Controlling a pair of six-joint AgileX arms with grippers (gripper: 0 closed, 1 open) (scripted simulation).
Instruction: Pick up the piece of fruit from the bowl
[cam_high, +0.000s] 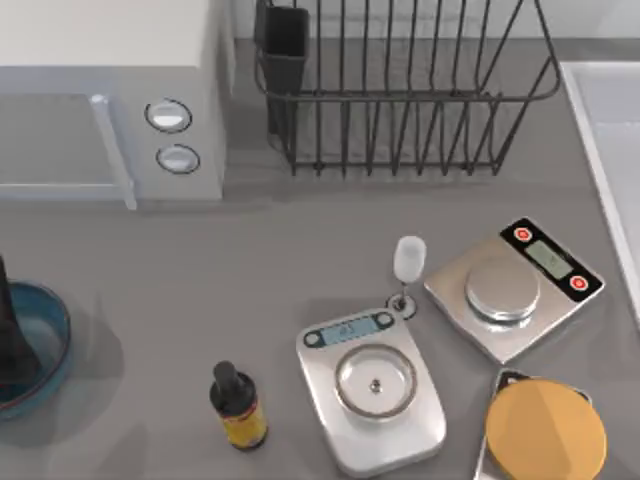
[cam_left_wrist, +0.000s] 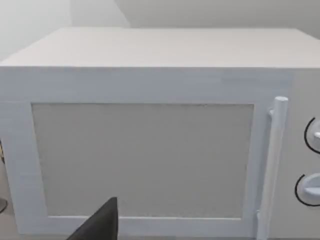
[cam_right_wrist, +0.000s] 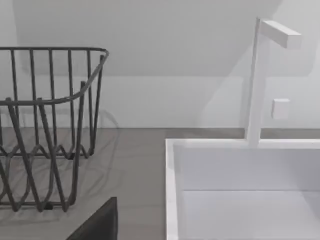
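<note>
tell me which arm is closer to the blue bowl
Left. A dark part of the left arm reaches over the bowl at the table's left edge; the right arm faces the sink, far across.

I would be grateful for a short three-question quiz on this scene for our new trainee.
1. True or false: the dark bottle stands inside the bowl.
2. What does the left wrist camera face? A) the microwave B) a fridge C) a toaster
3. Fill in: in the top view, the orange-yellow disc lies near the table's lower ____ corner.

Key: 1 false, the bottle stands on the table apart from the bowl; 2 A; 3 right.
</note>
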